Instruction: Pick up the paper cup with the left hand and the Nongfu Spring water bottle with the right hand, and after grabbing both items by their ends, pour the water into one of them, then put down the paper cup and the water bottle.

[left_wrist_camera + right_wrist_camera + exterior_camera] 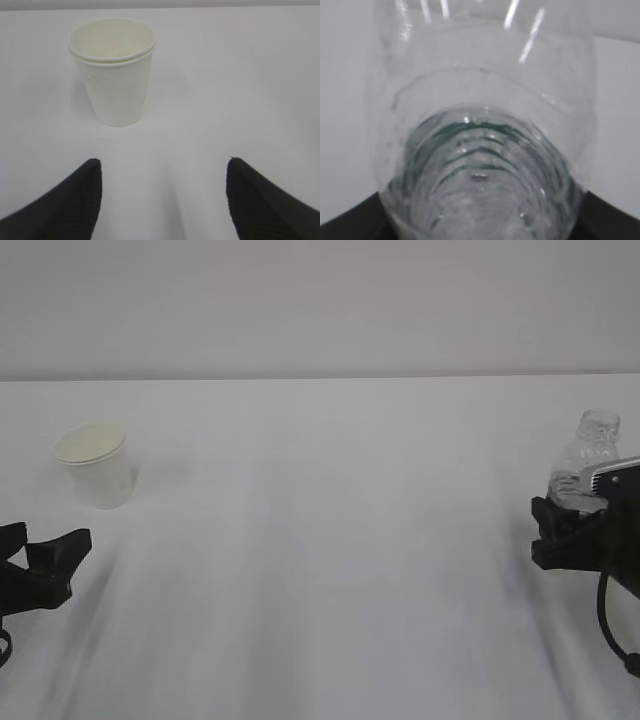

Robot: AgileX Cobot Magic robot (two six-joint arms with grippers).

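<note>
Paper cup (112, 72) upright on the worktop (330, 540), mouth up, ready to receive water — just ahead of the left pincer (162, 192), released and empty. Right pincer (566, 524), far to the cup's right, clenched on the Nongfu Spring water bottle (584, 458), neck upward — nothing spills. No readable writing.

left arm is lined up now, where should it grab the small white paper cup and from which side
Grip the small white paper cup around its side wall, about mid-height, coming in level from the near side where the open left gripper waits. The cup stands upright and apart from anything else, tapering downward, so a grip below the rolled rim should be less likely to slip.
</note>
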